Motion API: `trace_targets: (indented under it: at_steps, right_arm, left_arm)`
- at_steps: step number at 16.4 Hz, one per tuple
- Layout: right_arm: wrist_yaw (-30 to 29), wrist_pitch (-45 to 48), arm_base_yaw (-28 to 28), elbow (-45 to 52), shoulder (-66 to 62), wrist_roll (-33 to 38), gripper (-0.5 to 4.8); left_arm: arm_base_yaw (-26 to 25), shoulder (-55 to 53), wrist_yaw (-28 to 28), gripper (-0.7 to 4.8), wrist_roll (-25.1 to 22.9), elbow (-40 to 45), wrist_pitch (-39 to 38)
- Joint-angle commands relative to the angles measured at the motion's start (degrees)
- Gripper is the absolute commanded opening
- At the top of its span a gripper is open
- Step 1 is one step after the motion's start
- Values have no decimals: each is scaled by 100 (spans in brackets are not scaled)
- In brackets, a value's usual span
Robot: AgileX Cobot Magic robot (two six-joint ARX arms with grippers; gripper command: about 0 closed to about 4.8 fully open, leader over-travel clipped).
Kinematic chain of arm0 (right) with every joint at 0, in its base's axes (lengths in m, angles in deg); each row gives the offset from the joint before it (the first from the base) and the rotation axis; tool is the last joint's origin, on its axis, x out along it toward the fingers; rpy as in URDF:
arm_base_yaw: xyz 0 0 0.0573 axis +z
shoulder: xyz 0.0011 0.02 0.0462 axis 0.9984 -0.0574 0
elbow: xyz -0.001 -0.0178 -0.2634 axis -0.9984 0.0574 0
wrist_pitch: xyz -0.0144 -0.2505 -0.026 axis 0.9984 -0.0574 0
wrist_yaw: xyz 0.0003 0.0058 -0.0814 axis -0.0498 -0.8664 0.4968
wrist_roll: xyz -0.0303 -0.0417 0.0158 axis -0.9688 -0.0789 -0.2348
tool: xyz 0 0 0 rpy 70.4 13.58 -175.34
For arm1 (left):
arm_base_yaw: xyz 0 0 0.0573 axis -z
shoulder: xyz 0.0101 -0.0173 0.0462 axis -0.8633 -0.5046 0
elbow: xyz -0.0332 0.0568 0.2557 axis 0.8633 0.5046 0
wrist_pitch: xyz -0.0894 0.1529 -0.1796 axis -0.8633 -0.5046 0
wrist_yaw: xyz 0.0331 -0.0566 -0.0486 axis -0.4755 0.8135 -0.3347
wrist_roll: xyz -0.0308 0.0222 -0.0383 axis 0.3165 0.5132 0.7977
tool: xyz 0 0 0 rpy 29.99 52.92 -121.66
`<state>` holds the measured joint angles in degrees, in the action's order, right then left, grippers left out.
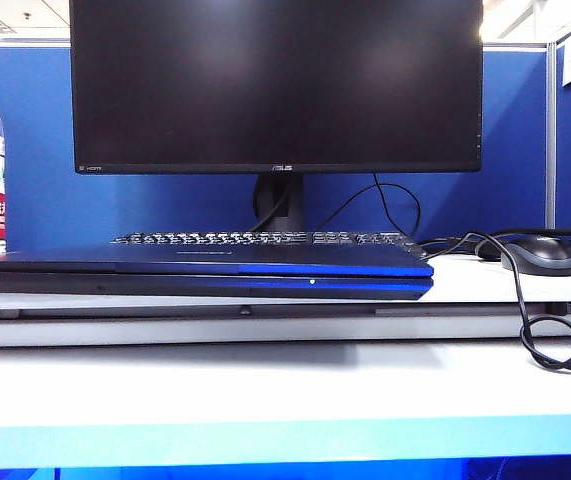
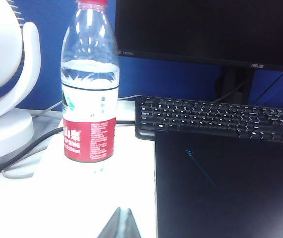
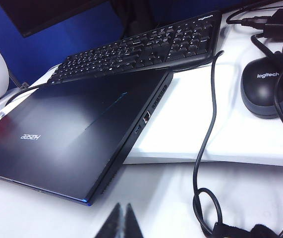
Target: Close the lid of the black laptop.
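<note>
Both our left gripper and right gripper are pinched closed, empty, near the black laptop, its lid down.

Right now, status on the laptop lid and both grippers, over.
Left gripper shut, empty, hanging clear near the water bottle. Right gripper shut, empty, off the laptop's front corner. Lid down flat on the black laptop. Nothing on it.
</note>
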<state>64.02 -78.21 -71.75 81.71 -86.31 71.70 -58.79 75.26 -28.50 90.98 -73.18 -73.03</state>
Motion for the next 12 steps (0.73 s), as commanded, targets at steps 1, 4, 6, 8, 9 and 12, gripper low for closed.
trace_targets:
  at_steps: [1,4,6,8,9,12]
  right_arm:
    - [-7,96,2,-4,9,-11,-6]
    - [50,55,-79,15,9,-358,-7]
    - [-173,-149,-295,17,9,-243,-6]
    - [-85,-107,-734,55,9,-732,-6]
    - [33,31,-1016,127,9,-824,-6]
    - [570,378,-1683,396,9,-1266,-7]
  left_arm:
    - [-4,13,17,-5,-20,0,31]
    - [-4,13,17,-5,-20,0,31]
    - [-4,13,20,-5,-20,0,20]
    - [-2,13,17,-5,-20,0,13]
    - [-2,13,20,-5,-20,0,13]
    - [-2,13,20,-5,-20,0,9]
